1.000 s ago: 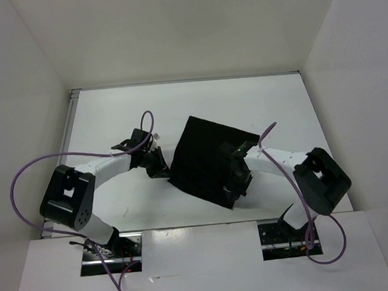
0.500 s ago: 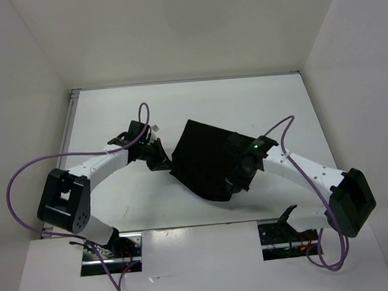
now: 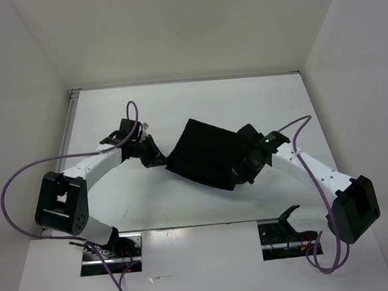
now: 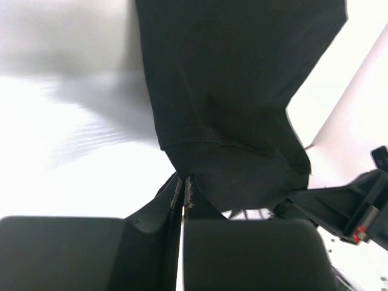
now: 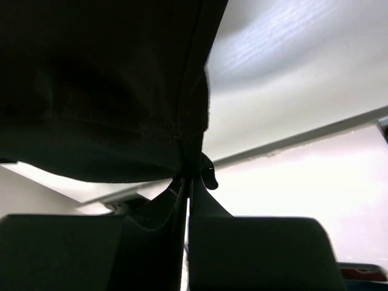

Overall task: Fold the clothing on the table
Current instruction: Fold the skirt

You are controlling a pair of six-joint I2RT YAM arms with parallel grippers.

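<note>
Top external view: the black clothing (image 3: 207, 158) hangs near the middle of the white bench (image 3: 112, 114), stretched between two arms. The left end effector (image 3: 158, 159) is clamped on the cloth's 9 o'clock edge. The right end effector (image 3: 242, 173) is pinched on its corner at about 4 o'clock. The cloth looks smooth and spread out, not bunched.

Left wrist view: the left end effector (image 4: 183, 193) has its jaws closed tight on a hemmed corner of the clothing (image 4: 230, 85). The fabric runs up and away toward 12 o'clock, clear of the bench (image 4: 66, 151), where it throws a soft shadow.

Right wrist view: the right end effector (image 5: 187, 182) grips another stitched edge of the clothing (image 5: 97, 85), jaws pressed together. The cloth fills the frame from 9 to 12 o'clock, with the pale bench (image 5: 291, 73) beyond at 2 o'clock.

By the look of it, the fold is mid-way: both ends are gripped and lifted, but no edge has yet been laid over and released.
</note>
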